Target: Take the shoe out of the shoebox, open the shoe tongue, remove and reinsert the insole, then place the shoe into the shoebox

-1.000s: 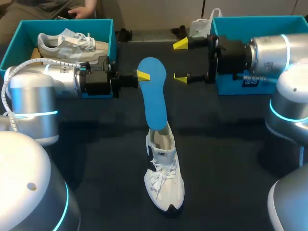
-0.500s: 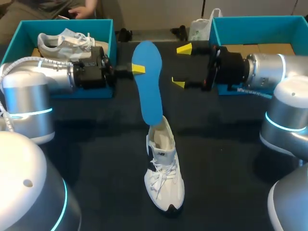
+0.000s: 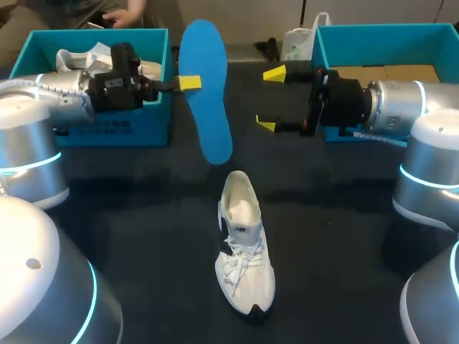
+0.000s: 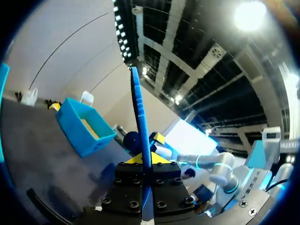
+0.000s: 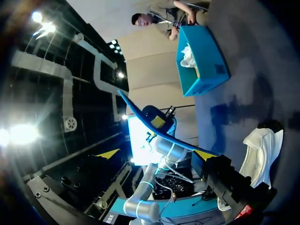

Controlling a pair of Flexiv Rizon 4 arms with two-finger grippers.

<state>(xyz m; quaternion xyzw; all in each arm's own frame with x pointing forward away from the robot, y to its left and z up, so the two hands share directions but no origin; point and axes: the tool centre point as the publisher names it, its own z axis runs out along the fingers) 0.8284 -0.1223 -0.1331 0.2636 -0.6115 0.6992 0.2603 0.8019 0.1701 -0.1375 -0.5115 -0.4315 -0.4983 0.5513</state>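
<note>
In the head view, my left pincer [image 3: 191, 82] is pinching the blue insole [image 3: 206, 100] partway along its length. It holds the insole up on end in the air, one end high and the other hanging down, apart from the shoe. The white shoe [image 3: 244, 247] stands on the dark desk [image 3: 143, 215] in the middle. Its toe points toward me and its open heel end is nearest the hanging end of the insole. My right pincer [image 3: 271, 99] is level over the desk just beside the insole, its yellow tips spread wide with nothing between them. The left shoebox [image 3: 154, 122] sits behind my left arm with a second shoe [image 3: 69, 59] in it. The right shoebox [image 3: 380, 39] sits behind my right arm.

In the left wrist view, my left pincer [image 4: 146, 161] is pressed onto the insole [image 4: 139, 108]. I see the insole edge-on as a thin blue strip rising straight out from between the fingers. The right shoebox [image 4: 79, 124] lies on the desk beyond it.

In the right wrist view, the two yellow tips of my right pincer [image 5: 156, 154] stand far apart and grip nothing. Ahead of them the insole [image 5: 130, 105] runs as a narrow blue curve, with the left pincer [image 5: 158, 123] clamped on it. The shoe [image 5: 260, 147] rests on the desk beside my fingers. Farther off is the left shoebox [image 5: 208, 65], holding the second shoe [image 5: 188, 54].
</note>
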